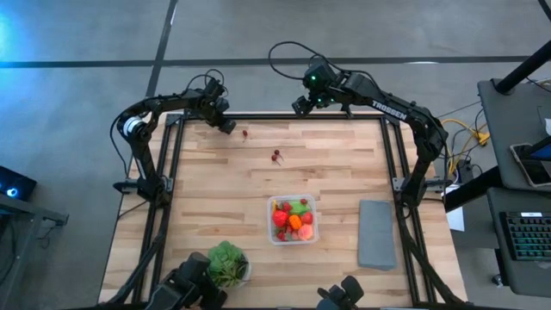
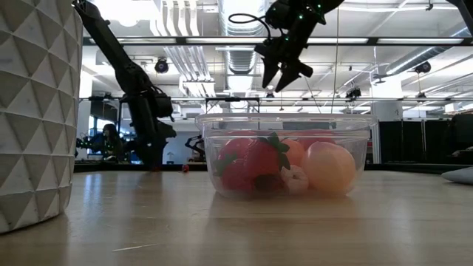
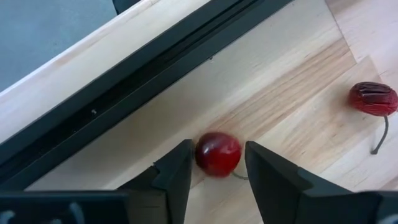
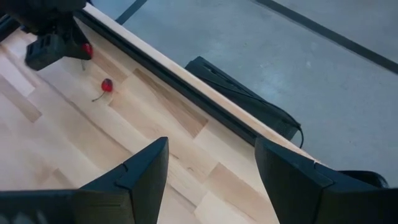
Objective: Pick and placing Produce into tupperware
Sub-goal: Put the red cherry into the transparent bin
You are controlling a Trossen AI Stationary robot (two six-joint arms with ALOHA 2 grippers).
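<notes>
My left gripper (image 3: 217,171) is open and low over the table's far left part (image 1: 225,125). Its fingers stand on either side of a round red cherry (image 3: 217,154) that lies on the wood, with a thin gap on each side. A darker red cherry with a stem (image 3: 372,98) lies just beyond it (image 1: 245,133), and two more red pieces (image 1: 276,156) lie nearer the middle. The clear tupperware (image 1: 293,220) holds red, orange and green produce. My right gripper (image 4: 211,174) is open and raised above the far edge (image 1: 303,105).
A flat grey slab (image 1: 376,234) lies right of the tupperware. A leafy plant in a white bowl (image 1: 226,264) stands at the near edge. A black frame rail (image 3: 155,68) runs along the far edge, just behind the left gripper. Bare wood lies between the cherries and the tupperware.
</notes>
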